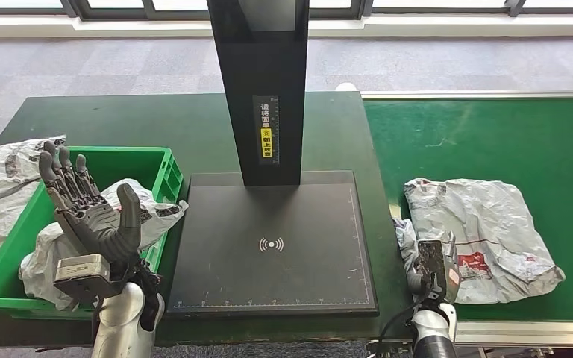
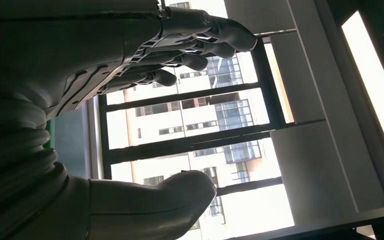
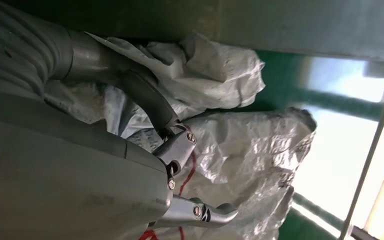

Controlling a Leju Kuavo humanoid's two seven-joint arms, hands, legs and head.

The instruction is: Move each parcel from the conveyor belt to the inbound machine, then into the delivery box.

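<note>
Green conveyor belt [image 1: 492,134], crumpled grey parcel [image 1: 485,224] by right robot hand [image 1: 429,262], left robot hand [image 1: 89,212] spread wide, empty

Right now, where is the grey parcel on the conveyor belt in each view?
Head view: parcel lies low right on the green belt, right hand at its near-left edge.
Left wrist view: not in it.
Right wrist view: crinkled parcel centre, beyond the hand.
Shared landmark: its red print.

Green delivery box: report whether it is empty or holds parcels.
Holds parcels. The green delivery box has a crumpled grey parcel inside, lapping its rim, beside the raised left hand.
</note>
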